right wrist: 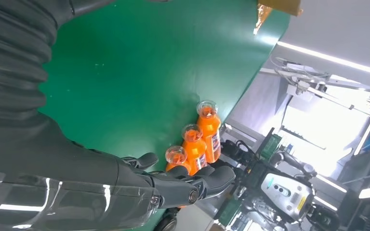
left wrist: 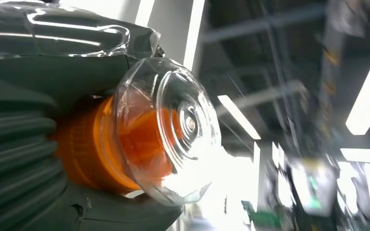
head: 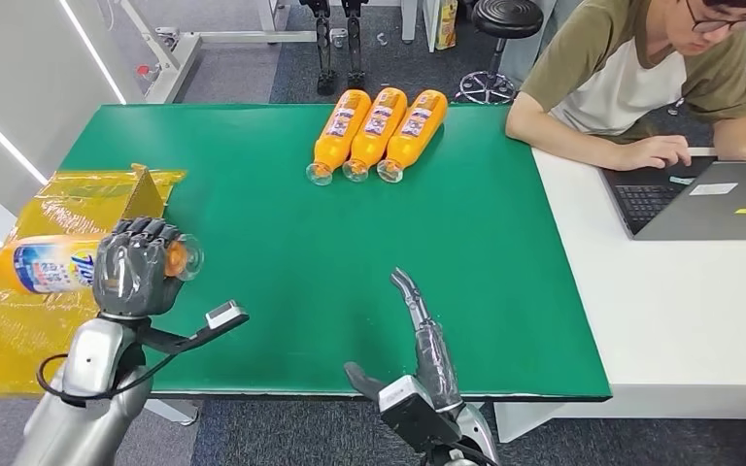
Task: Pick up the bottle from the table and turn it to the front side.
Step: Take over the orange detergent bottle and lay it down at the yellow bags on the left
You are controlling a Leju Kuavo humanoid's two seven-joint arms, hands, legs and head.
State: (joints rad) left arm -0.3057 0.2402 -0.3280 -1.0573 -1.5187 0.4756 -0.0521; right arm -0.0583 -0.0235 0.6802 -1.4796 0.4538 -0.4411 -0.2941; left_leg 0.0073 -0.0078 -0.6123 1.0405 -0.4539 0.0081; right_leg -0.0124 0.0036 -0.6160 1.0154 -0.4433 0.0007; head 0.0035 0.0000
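Observation:
My left hand (head: pixel 136 264) grips an orange bottle (head: pixel 44 263) with a blue and white label, held sideways above the table's left edge. Its clear cap (head: pixel 187 257) points right; the left wrist view shows that cap (left wrist: pixel 173 130) close up beyond the ribbed cover. My right hand (head: pixel 418 340) hovers over the green table (head: pixel 282 243) near the front edge, fingers straight and apart, holding nothing. The right wrist view looks past the fingers (right wrist: pixel 192 185) at three orange bottles (right wrist: pixel 197 144).
Three orange bottles (head: pixel 377 131) lie side by side at the table's far middle, caps toward me. A yellow plastic-lined box (head: pixel 68 209) sits at the left. A person (head: pixel 641 78) works on a laptop (head: pixel 709 199) at the white desk on the right.

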